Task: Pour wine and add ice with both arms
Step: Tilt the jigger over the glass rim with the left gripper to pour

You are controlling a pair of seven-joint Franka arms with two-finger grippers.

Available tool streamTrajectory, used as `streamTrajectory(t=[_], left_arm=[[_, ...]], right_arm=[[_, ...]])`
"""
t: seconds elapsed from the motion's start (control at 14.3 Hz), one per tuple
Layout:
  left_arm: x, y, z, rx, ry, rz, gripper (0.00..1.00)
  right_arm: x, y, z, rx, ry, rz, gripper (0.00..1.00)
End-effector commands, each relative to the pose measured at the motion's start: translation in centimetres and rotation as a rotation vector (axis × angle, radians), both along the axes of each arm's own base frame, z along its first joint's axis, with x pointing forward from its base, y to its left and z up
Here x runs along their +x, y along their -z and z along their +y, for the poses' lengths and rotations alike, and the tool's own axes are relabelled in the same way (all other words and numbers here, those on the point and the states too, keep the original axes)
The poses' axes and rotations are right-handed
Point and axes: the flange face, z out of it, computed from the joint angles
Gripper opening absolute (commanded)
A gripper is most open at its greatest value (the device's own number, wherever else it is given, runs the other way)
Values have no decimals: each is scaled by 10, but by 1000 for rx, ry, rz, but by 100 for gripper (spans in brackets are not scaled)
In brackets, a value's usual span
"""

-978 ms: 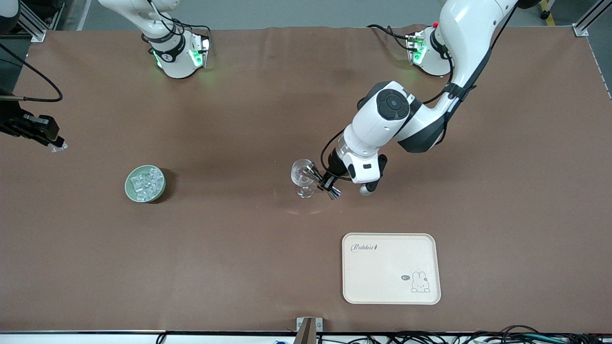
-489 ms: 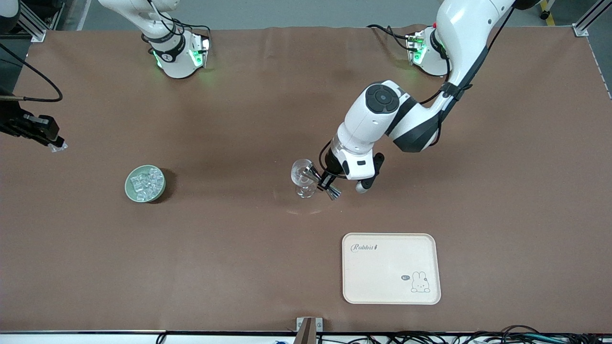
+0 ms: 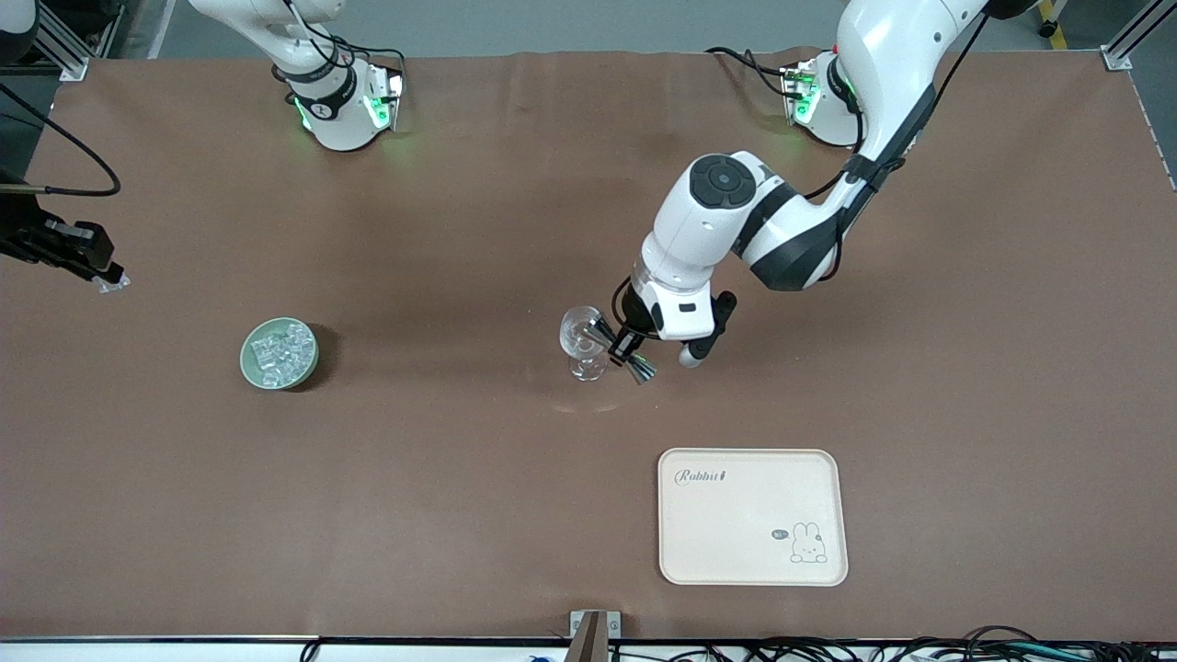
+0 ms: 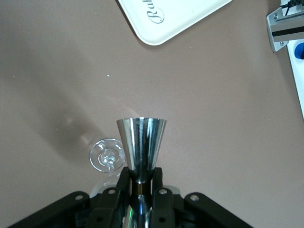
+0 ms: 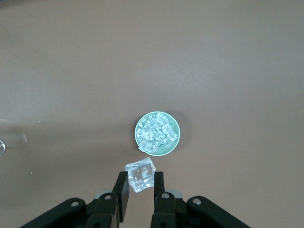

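the right gripper (image 5: 140,189) is clamping one ice cube (image 5: 141,174) high above the green bowl (image 3: 279,353). the cube is likely slick and hard, best pinched across flat faces. the left gripper (image 4: 140,183) is gripping a steel jigger (image 4: 141,147) at its waist, tipped over the stemmed glass (image 3: 581,342).

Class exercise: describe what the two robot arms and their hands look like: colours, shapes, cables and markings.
Both arms are white, rounded and jointed, with black joint sections. The left arm carries a round black cap and black cables; green lights glow at both bases. The left hand and right hand are black with two fingers.

Brown-covered table (image 3: 460,515) under green ice bowl (image 3: 279,353), stemmed glass (image 3: 582,345), cream tray (image 3: 752,517).
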Motion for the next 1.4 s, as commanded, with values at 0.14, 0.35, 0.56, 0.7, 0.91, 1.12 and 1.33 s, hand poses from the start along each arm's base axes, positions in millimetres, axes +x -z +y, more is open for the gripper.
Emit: streamTrajectory(t=[0.14, 0.35, 0.56, 0.7, 0.91, 1.12, 1.33], left_arm=[[0, -7, -5, 27, -26, -36, 0], [-1, -6, -5, 35, -26, -33, 0], [-1, -9, -3, 38, -31, -28, 0], [-1, -11, -4, 19, -46, -10, 0], [3, -15, -1, -58, -85, 67, 0], [8, -24, 8, -129, -51, 118, 0], [28, -32, 40, -222, -42, 169, 1]], right_arm=[[-2, -2, -2, 7, -6, -2, 1], [-2, -2, -2, 8, -6, -2, 1], [-2, -2, -2, 8, -6, -2, 1], [-2, -2, -2, 7, -6, -2, 1], [-2, -2, -2, 7, -6, -2, 1], [-2, -1, -1, 7, -6, 0, 1], [-2, -2, 5, 8, 0, 0, 1]])
